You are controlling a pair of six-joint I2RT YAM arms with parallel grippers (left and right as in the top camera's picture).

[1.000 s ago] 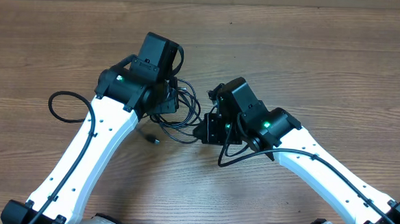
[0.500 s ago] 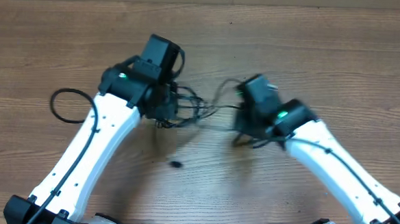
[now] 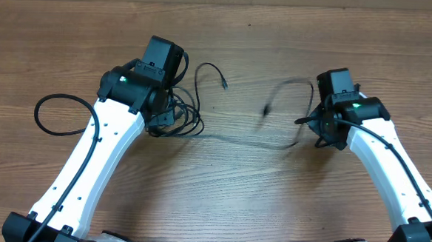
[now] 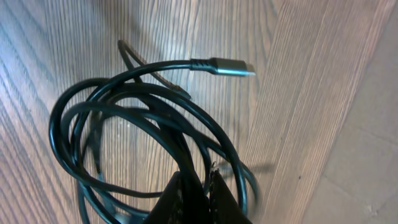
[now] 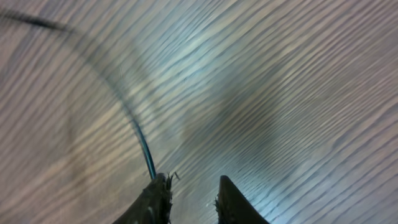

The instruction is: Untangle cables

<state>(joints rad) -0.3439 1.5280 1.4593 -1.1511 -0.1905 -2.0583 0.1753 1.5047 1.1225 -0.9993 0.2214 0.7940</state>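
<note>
Cables from overhead: most of them hang as a small tangled bundle above the table, left of centre, right at the tip of my left gripper. The wrist body hides that tip from up here. One strand arcs from the bundle toward the far side and ends in a plug hanging free above the wood. Another strand, blurred, runs from the bundle rightward across the middle of the table and up to my right gripper, which is well apart from the left one. A further blurred loop shows just left of that gripper, toward the far side. A thicker arm wire loops on the table at the left, beside the left arm.

Left wrist view: the fingers are pressed together, pinching turns of the bundle where they cross at its near side. The other loops spread above the wood beyond the fingertips. One silver-tipped plug points right, just past the outermost loop.

Right wrist view: the two fingers stand a little apart, with bare wood showing between them. One thin, blurred strand curves in from the upper left and meets the tip of the left-hand finger in this picture. I cannot tell whether it is caught there or only touching.
</note>
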